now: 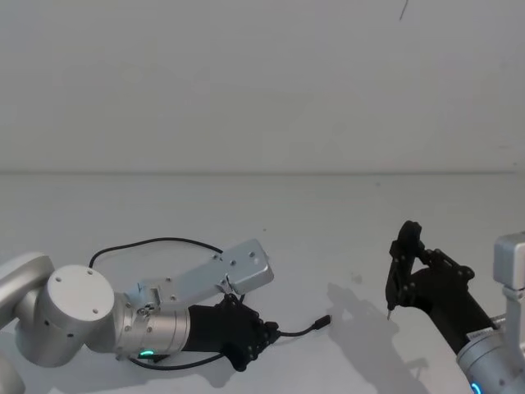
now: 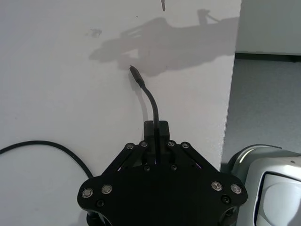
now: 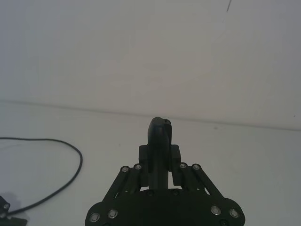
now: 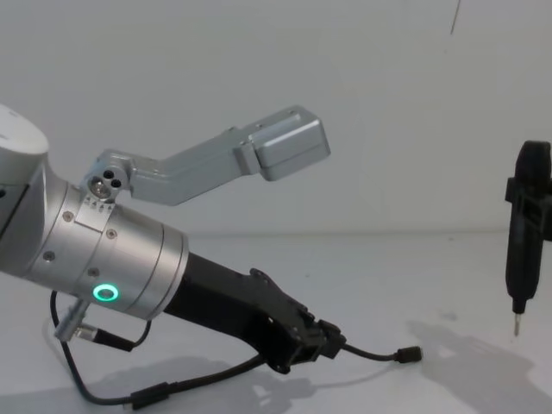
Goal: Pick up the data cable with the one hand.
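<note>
Closest to me, at 7 o'clock on the table (image 1: 344, 230), my left gripper (image 1: 264, 332) lies low and nearly flat. The green ring glows on the silver wrist behind it. Its jaws are clenched on the data cable (image 2: 153, 101), which comes out from between the fingertips. From that grip a short length runs toward 3 o'clock and ends in a small plug (image 4: 410, 354) close to the surface; I cannot tell whether it touches.

The rest of the cable passes under my left arm toward 8 o'clock. It then sweeps out in a wide loop toward 11 o'clock, lying on the table behind the arm.

Farther out, at 4 o'clock, my right gripper (image 3: 160, 127) is held above the table, pinched together on a black tool with a thin metal tip, and well apart from the cable. Beyond it stands a plain wall (image 1: 262, 82).
</note>
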